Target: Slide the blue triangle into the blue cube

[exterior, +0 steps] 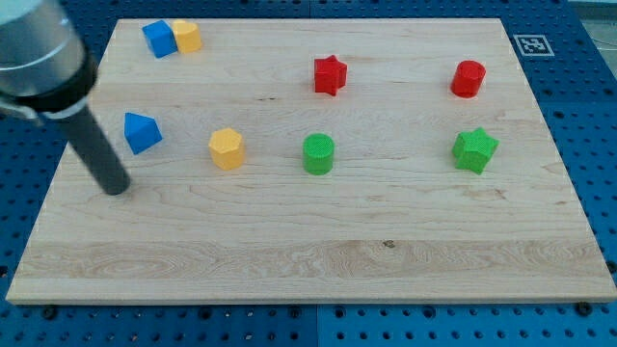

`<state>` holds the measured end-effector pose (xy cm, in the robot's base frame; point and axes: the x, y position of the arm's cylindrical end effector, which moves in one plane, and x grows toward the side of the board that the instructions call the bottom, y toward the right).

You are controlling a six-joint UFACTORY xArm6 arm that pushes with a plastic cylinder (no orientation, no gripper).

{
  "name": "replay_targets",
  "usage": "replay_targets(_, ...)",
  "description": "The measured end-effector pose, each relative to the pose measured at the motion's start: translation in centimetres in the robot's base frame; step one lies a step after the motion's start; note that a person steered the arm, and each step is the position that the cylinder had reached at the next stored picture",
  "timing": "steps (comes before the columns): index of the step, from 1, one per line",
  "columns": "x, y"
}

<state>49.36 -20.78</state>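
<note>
One matte blue triangle (142,132) just right of my tip (116,187) (seemingly apart), blue cube (159,39) above.

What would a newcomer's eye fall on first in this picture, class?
Probably the dark rod slanting in from the view's top left, with my tip resting on the board just below and left of the blue triangle. Next come the bright blocks: a blue cube touching a yellow block at top left, and a red star and red cylinder above a green cylinder and green star.
</note>
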Motion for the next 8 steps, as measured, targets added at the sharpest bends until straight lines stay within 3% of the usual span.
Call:
replay_targets(2,-7.9,-0.3)
replay_targets(4,-3.2,-0.7)
replay_targets(5,-4.0,-2.6)
replay_targets(7,-16.0,-2.7)
replay_targets(8,-16.3,-2.7)
